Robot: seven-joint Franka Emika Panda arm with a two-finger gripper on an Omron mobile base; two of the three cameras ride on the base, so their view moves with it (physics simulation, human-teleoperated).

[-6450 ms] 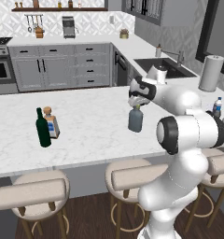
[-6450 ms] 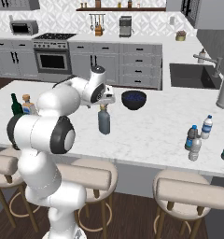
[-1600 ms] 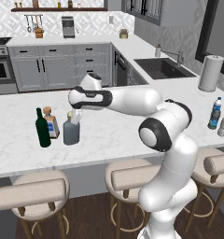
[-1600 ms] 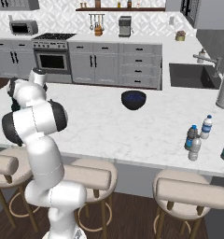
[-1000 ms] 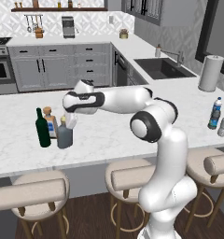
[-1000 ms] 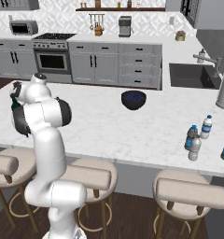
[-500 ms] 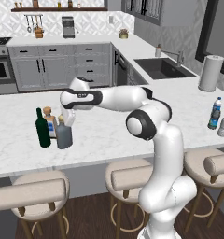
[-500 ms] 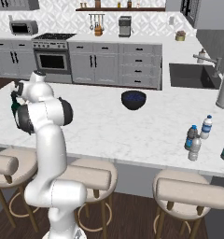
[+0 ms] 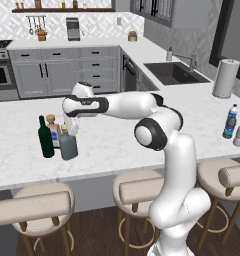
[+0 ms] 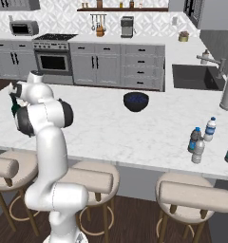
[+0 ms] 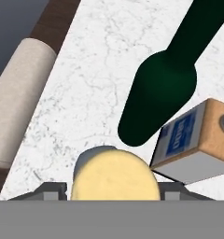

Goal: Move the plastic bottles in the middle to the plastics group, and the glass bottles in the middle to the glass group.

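Left base view: gripper (image 9: 68, 128) above grey glass bottle (image 9: 68, 146).
Jaws spread beside tan stopper (image 11: 115, 175); green wine bottle (image 9: 45, 138) just left.

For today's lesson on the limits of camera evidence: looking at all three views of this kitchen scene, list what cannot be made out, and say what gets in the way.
- Gripper grip: in the hand view the grey bottle's tan stopper covers the gap, so contact is unclear.
- Grey bottle body: hidden below its stopper in the hand view.
- Green wine bottle: neck cut off by the top edge.
- Clear corked bottle: cut off by the right edge; label too blurred to read.
- Water bottle labels: too small in the right base view.
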